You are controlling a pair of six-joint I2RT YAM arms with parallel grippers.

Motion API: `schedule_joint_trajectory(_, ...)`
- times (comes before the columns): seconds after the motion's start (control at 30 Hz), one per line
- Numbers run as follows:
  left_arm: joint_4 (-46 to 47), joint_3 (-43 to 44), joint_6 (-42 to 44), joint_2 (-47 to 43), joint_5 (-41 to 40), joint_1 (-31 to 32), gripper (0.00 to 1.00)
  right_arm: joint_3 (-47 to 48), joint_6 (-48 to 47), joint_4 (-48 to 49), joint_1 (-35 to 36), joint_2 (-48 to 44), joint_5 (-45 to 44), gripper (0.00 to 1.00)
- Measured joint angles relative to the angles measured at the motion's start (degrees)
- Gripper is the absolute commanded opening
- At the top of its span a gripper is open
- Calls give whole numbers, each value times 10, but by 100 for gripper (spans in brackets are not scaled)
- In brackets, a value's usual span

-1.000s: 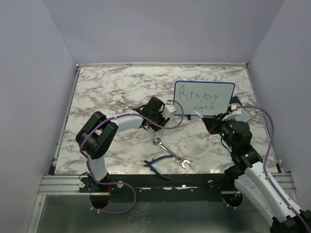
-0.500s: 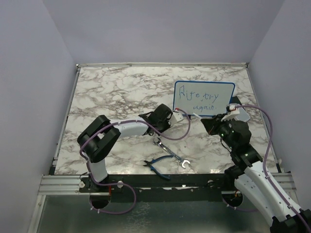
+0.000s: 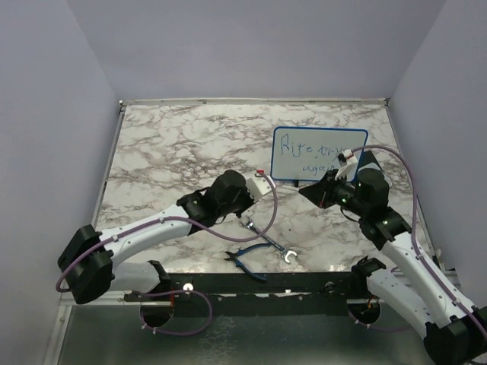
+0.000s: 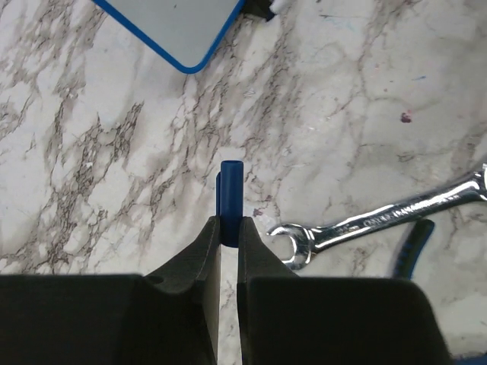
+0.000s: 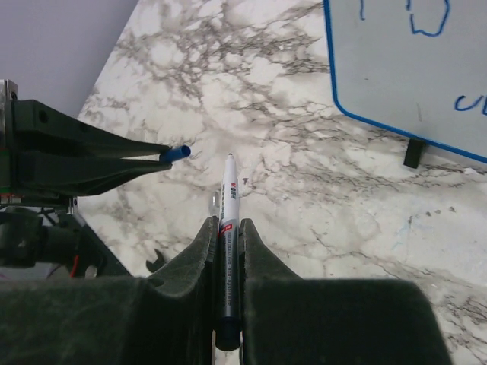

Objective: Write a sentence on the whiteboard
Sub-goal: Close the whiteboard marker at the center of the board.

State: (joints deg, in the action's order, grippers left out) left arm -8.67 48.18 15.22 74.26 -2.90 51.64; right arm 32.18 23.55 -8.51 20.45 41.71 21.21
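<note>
The whiteboard stands at the back right, blue-framed, and its corner shows in the left wrist view and the right wrist view. The sentence is a thin blue scrawl in two lines; my right arm hides its right end. My right gripper is shut on a white marker, pointing left in front of the board. My left gripper is shut on a small blue marker cap. Its fingers and the cap face the marker tip, a short gap apart.
A silver wrench lies on the marble table in front of the grippers, its ring end just right of my left fingertips. Blue-handled pliers lie nearer the front edge. A rail runs along the table's near edge.
My left arm has risen, carrying the cap up. My right gripper has moved and turned left with the marker.
</note>
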Motion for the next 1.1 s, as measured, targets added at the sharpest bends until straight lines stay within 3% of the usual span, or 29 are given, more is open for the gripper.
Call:
schedule_joint_trajectory(0.37, -31, -59, -28, -151, 4, 69, 0, 135, -12, -122, -48, 72, 194, 1)
schedule_joint_trajectory(0.57, -42, -59, -36, -186, 24, 96, 0, 145, -17, -181, -50, 91, 309, 1)
schedule_joint_trajectory(1.1, -44, -63, -39, -200, 62, 136, 0, 138, -40, -249, -50, 112, 376, 1)
